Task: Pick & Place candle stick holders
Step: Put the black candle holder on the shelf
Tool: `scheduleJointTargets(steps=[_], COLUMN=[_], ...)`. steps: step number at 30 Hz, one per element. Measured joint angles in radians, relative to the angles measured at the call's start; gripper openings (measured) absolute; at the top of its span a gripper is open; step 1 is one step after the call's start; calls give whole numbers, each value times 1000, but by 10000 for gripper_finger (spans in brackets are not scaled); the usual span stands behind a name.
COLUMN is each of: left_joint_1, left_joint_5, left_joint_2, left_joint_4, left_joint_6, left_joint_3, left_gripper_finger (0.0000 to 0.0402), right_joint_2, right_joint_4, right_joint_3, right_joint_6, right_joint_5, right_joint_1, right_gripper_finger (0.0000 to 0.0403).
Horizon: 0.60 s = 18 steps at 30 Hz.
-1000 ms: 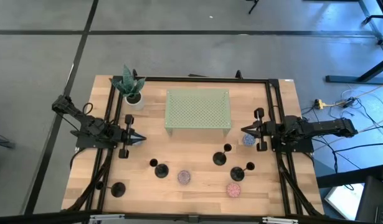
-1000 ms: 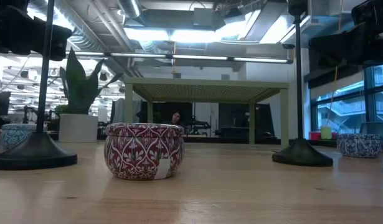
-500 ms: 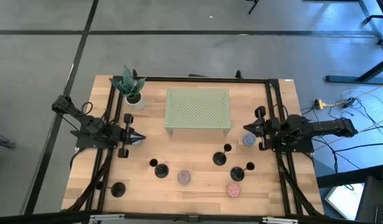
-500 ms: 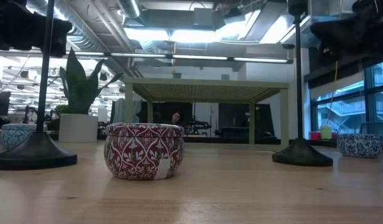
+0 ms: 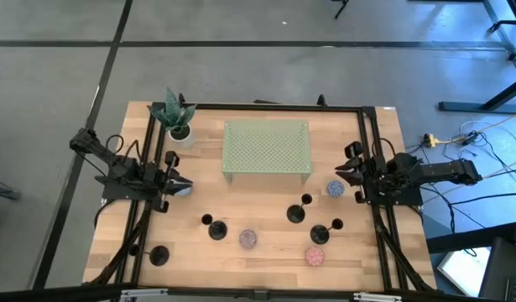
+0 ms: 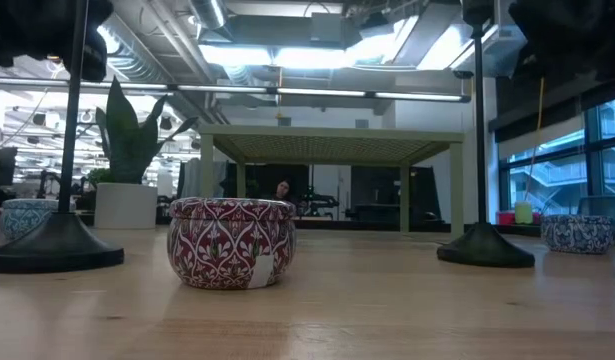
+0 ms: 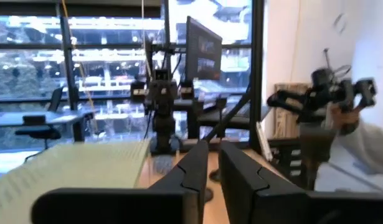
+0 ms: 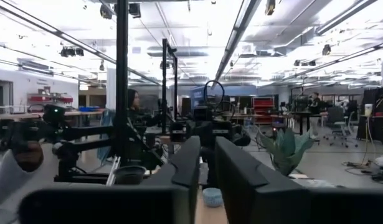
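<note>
- Now my left claw [image 5: 184, 186] hovers at the table's [image 5: 266, 252] left side, fingers [image 7: 194, 168] a thin slit apart, grasping nothing.
- My right claw [image 5: 339, 173] hangs at the right side, fingers [image 8: 190, 158] likewise barely parted, empty, near a blue puck [image 5: 336, 190].
- All 4 holders [image 5: 297, 211] stand upright on the front half: 1 front left [image 5: 159, 255], 1 left of centre [image 5: 216, 229], 2 right of centre [image 5: 320, 232].
- The green rack [image 5: 267, 150] sits behind them.
</note>
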Motion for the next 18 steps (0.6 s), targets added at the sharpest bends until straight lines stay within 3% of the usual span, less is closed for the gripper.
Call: scheduleJointTargets(steps=[5, 11, 18], left_joint_1=[0, 0, -1], left_joint_5=[26, 141, 446], left_joint_2=[8, 76, 223], left_joint_4=[-33, -277, -632], left_joint_6=[-9, -42, -204], left_joint_3=[84, 281, 573], left_gripper_finger=[83, 118, 115], right_joint_2=[0, 0, 0], right_joint_4=[42, 84, 83], right_joint_3=[0, 0, 0], right_joint_6=[-1, -1, -25], right_joint_5=[0, 0, 0], right_joint_1=[0, 0, 0], right_gripper_finger=[122, 149, 146])
